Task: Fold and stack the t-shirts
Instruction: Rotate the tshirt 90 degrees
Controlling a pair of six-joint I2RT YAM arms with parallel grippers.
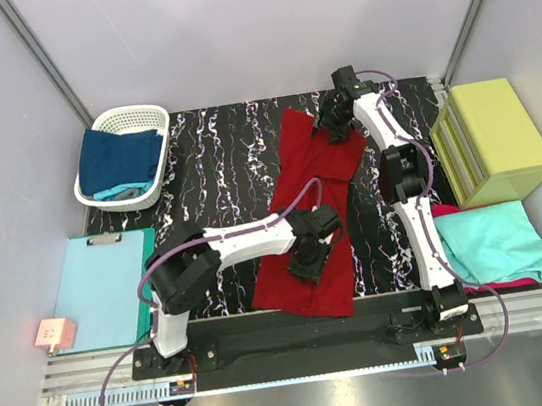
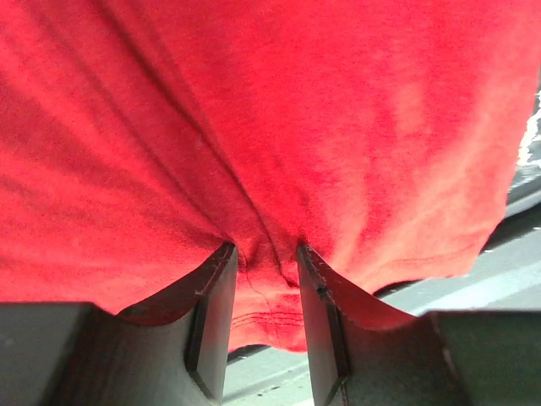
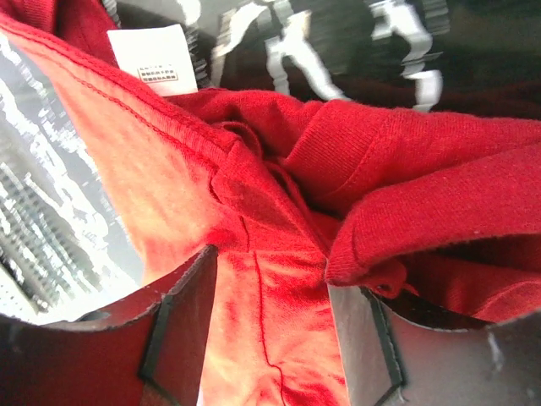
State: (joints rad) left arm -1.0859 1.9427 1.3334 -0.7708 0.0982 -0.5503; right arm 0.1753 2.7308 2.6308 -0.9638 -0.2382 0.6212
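Note:
A dark red t-shirt (image 1: 310,192) lies stretched along the black marbled mat (image 1: 216,170), collar end far, hem end near. My left gripper (image 1: 304,259) sits on its near part. In the left wrist view the jaws (image 2: 266,247) pinch a pucker of red cloth (image 2: 270,127) just above the hem. My right gripper (image 1: 334,125) is at the far collar end. In the right wrist view (image 3: 270,266) bunched red cloth (image 3: 254,194) runs between the fingers, near the white label (image 3: 154,61). A navy shirt (image 1: 121,158) fills a basket. A teal shirt (image 1: 494,242) lies on a magenta one (image 1: 512,282) at the right.
The white basket (image 1: 142,113) stands at the back left. A yellow-green box (image 1: 492,140) stands at the right edge, behind the teal shirt. A pale-blue sheet on a clipboard (image 1: 106,287) and a small pink object (image 1: 55,334) lie at the left.

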